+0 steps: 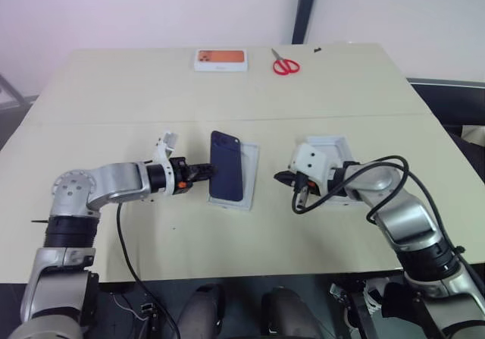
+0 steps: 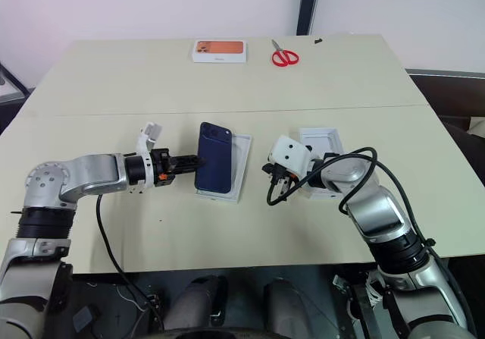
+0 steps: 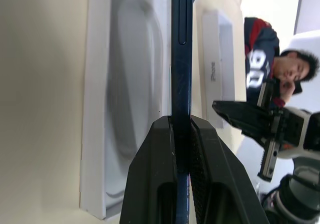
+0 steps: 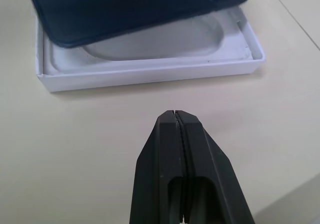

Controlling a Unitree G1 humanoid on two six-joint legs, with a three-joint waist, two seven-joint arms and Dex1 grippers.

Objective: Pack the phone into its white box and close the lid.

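Phone [image 1: 226, 166], dark navy with corner camera bump, is pinched edgewise by left tool [image 1: 204, 172]; right tool [image 4: 178, 115] empty, fingers together.

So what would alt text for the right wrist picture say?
Two shut black fingers point at a shallow white box on a beige table. A dark blue phone hangs tilted over the box's moulded oblong recess.

Navy-blue phone [image 1: 226, 166], glossy and dark, over a white box [image 4: 150, 58] with a pale grey-white moulded inside. Black fingers [image 3: 150, 184] on the left gripper [image 3: 181, 129]. At the back of the cream table [image 1: 114, 89]: red-handled scissors [image 1: 286, 64] and an orange-pictured white box [image 1: 221, 59].
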